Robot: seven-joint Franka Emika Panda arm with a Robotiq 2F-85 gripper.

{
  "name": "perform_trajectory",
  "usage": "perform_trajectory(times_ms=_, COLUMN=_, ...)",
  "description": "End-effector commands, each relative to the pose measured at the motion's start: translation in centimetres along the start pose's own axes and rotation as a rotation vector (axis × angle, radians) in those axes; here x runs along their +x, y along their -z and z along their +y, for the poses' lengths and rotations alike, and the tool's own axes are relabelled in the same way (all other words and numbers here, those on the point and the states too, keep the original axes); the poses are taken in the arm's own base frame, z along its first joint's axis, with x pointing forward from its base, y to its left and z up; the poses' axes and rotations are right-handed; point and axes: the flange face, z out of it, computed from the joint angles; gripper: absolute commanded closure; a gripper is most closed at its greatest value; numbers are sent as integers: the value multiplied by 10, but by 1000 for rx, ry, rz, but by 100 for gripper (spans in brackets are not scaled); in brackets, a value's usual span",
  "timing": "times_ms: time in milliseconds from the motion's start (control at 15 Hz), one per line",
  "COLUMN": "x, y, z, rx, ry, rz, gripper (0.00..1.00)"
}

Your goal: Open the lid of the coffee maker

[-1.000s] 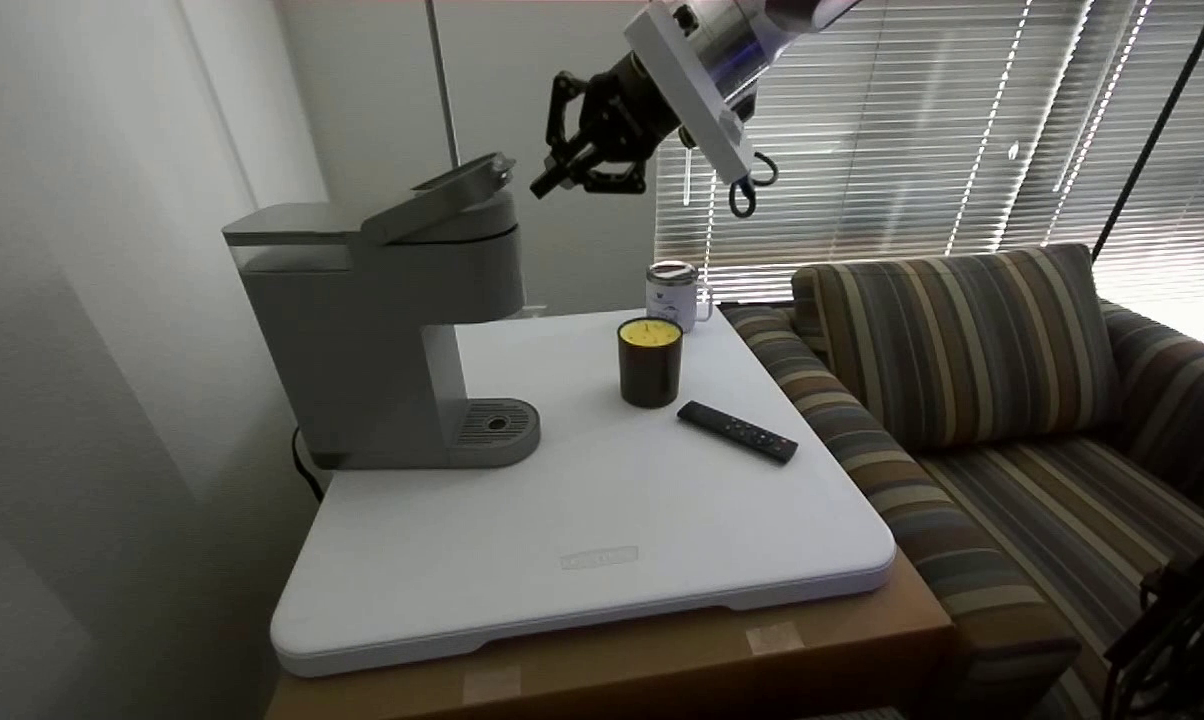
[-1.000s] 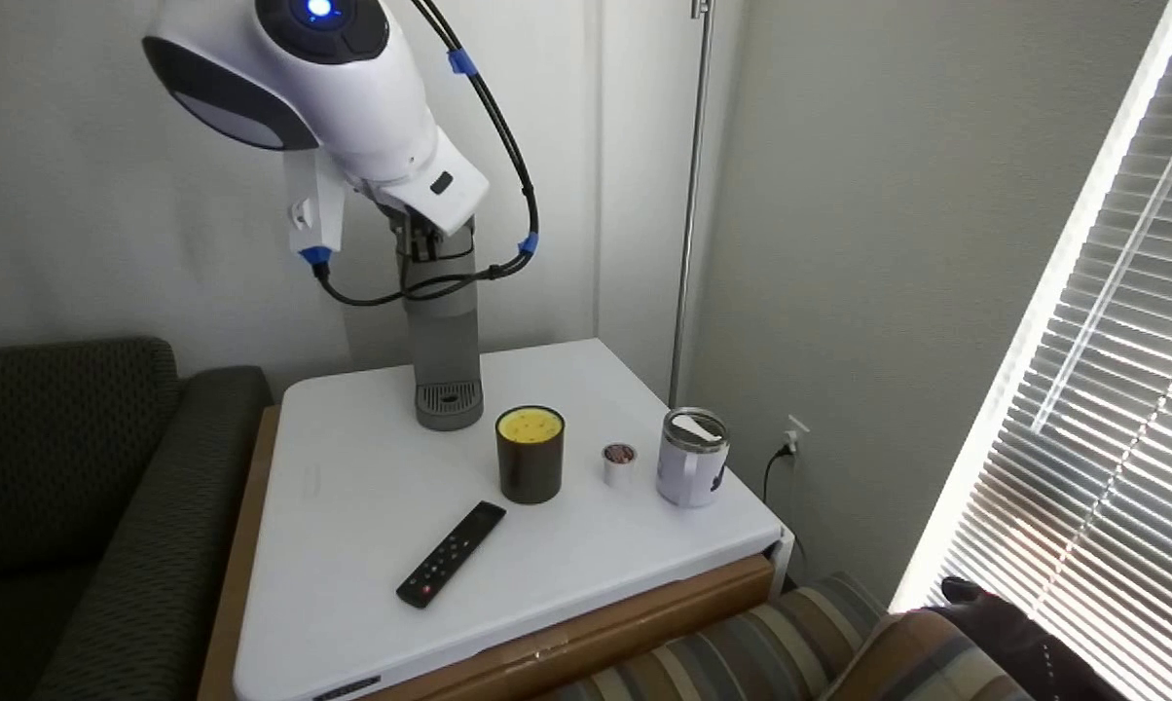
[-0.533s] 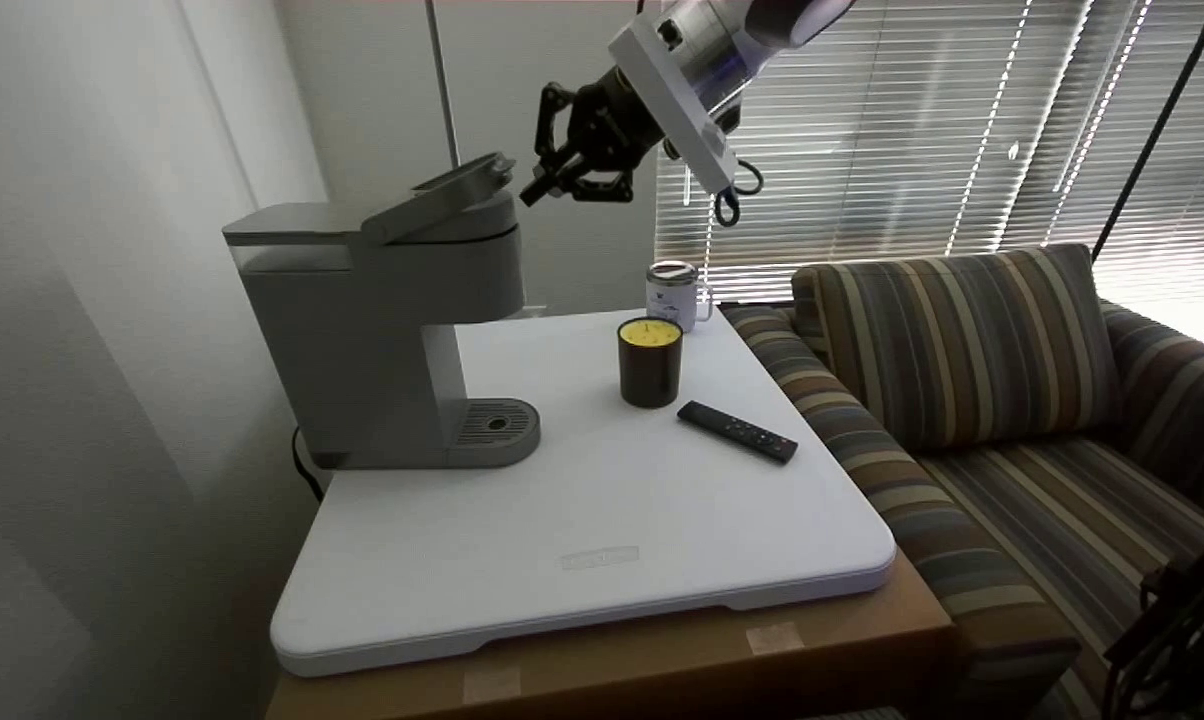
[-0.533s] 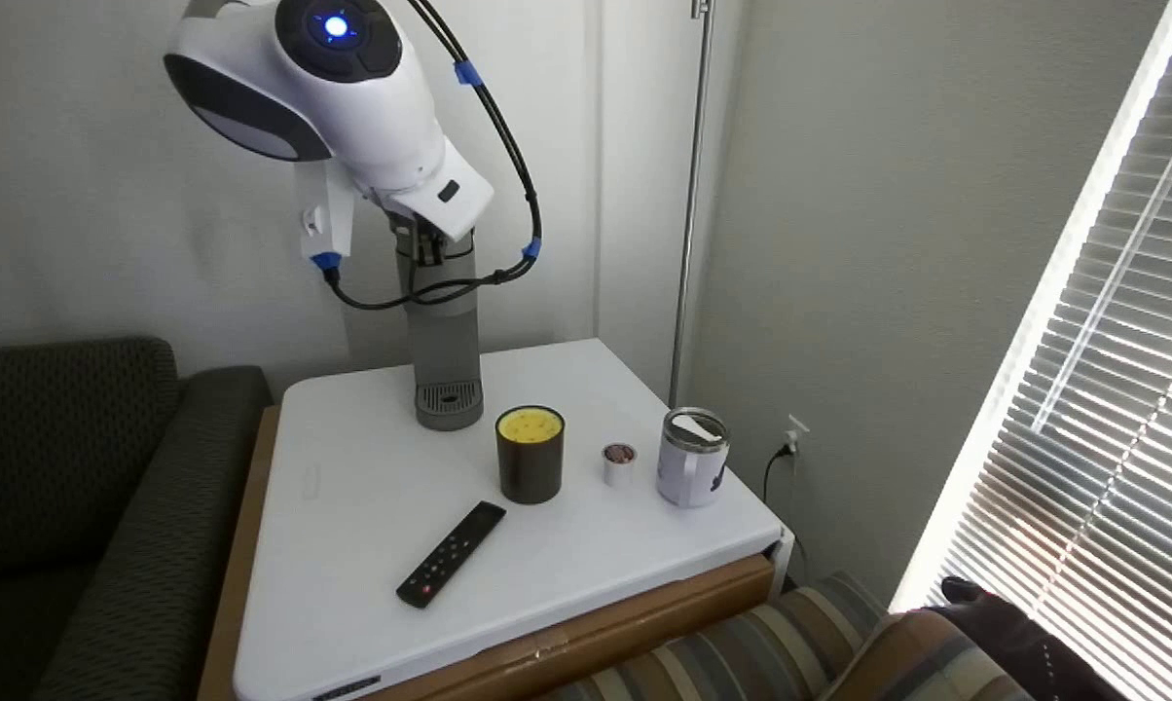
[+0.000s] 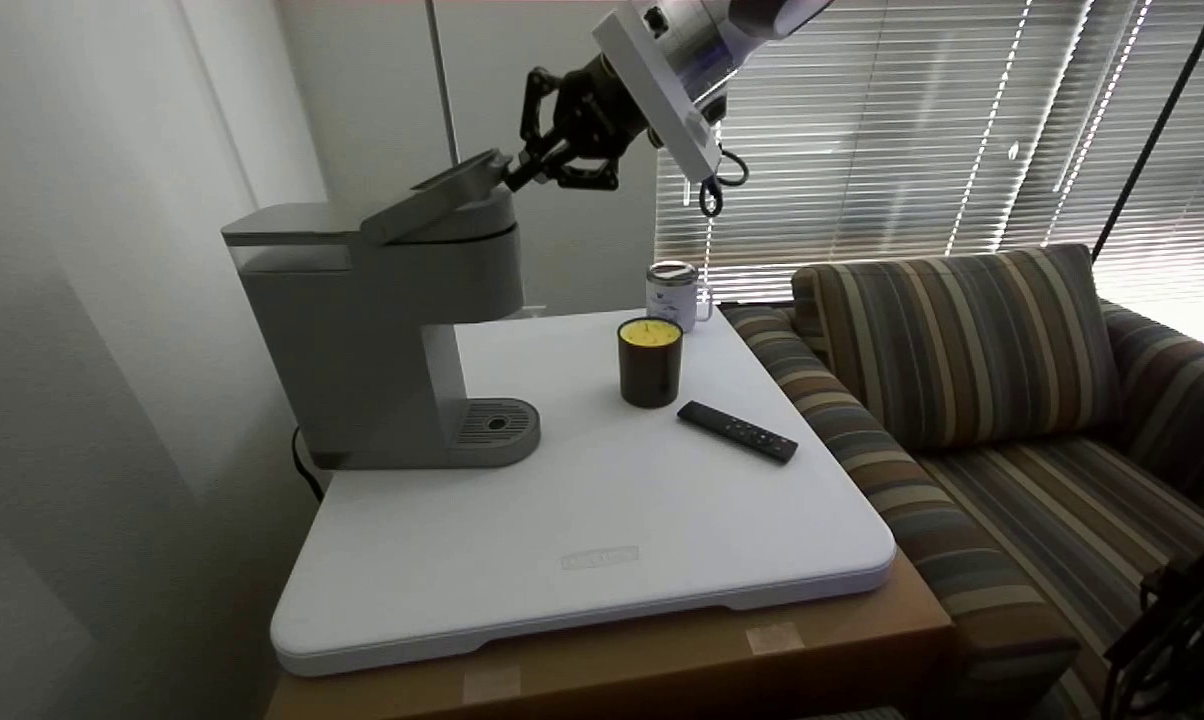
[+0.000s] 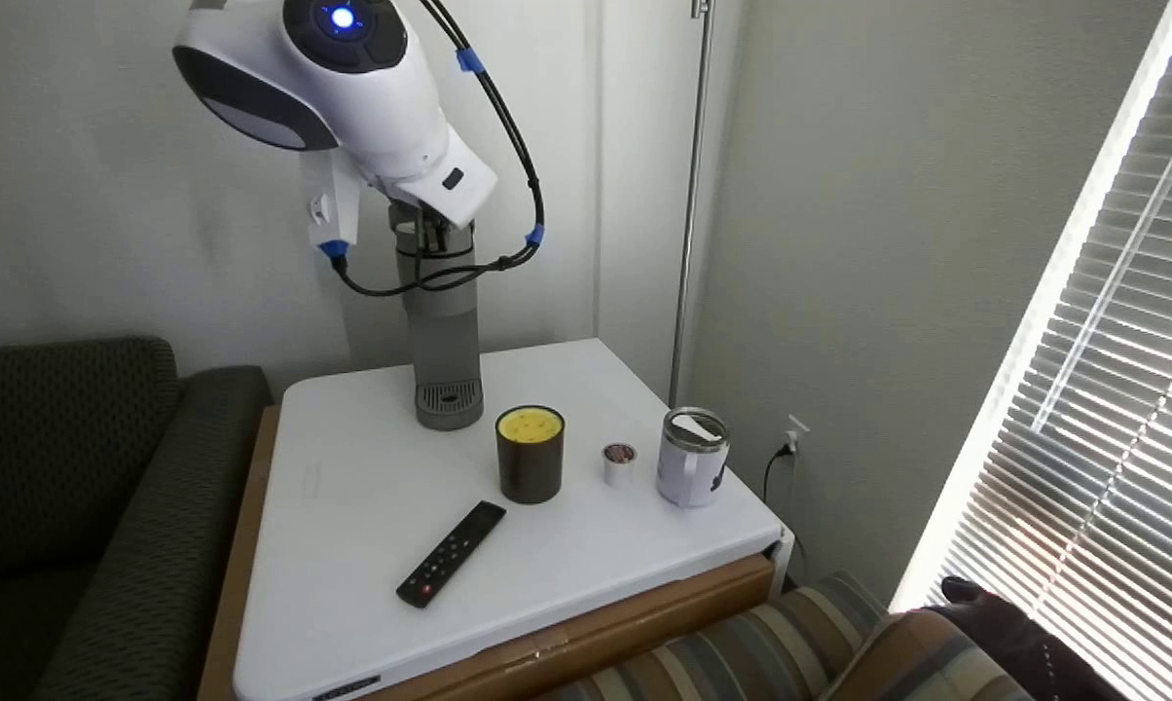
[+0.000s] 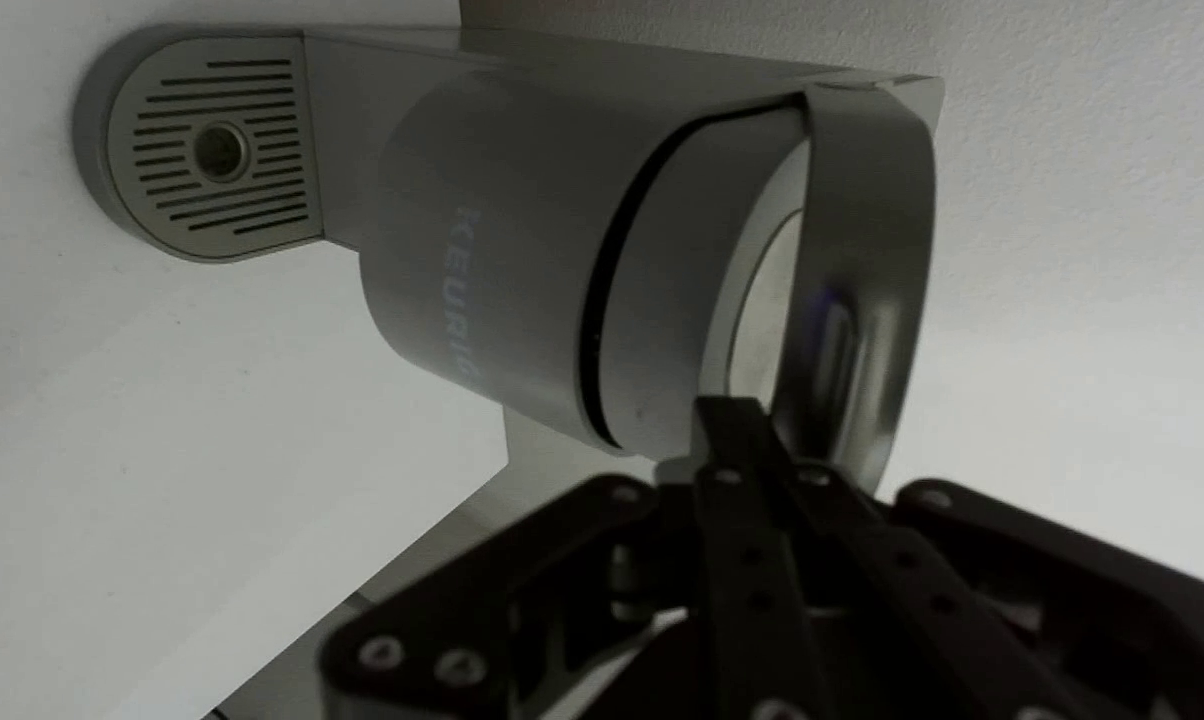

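Note:
The grey coffee maker (image 5: 392, 340) stands upright on the white table in both exterior views (image 6: 445, 341). Its lid (image 5: 437, 197) is tilted partly up, its front edge raised above the head. In the wrist view the lid (image 7: 867, 230) is at the right, with a gap between it and the machine's head (image 7: 522, 230). My gripper (image 5: 515, 182) has its fingers together, its tips at the front of the lid. In the wrist view the fingertips (image 7: 737, 408) overlap the gap below the lid's edge; whether they touch it, I cannot tell. Nothing shows between the fingers.
On the white table (image 5: 602, 500) are a dark jar with a yellow top (image 5: 650, 365), a black remote (image 5: 737, 432), a lidded mug (image 6: 693, 458) and a small pod (image 6: 619, 465). Walls stand behind and beside the machine. A striped sofa (image 5: 962, 350) adjoins the table.
My gripper has moved toward the coffee maker, dipping and then rising slightly, and its tips now meet the lid's front edge in an exterior view. The lid's edge appears very slightly higher.

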Motion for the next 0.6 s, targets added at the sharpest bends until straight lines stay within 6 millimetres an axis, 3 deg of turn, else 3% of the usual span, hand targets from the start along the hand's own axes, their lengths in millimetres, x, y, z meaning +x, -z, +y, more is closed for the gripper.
perform_trajectory(times_ms=0, x=5, y=-3, z=-5, rx=32, ry=0, rz=4, gripper=100)
perform_trajectory(times_ms=533, x=4, y=6, z=-30, rx=67, ry=11, rz=12, gripper=100)
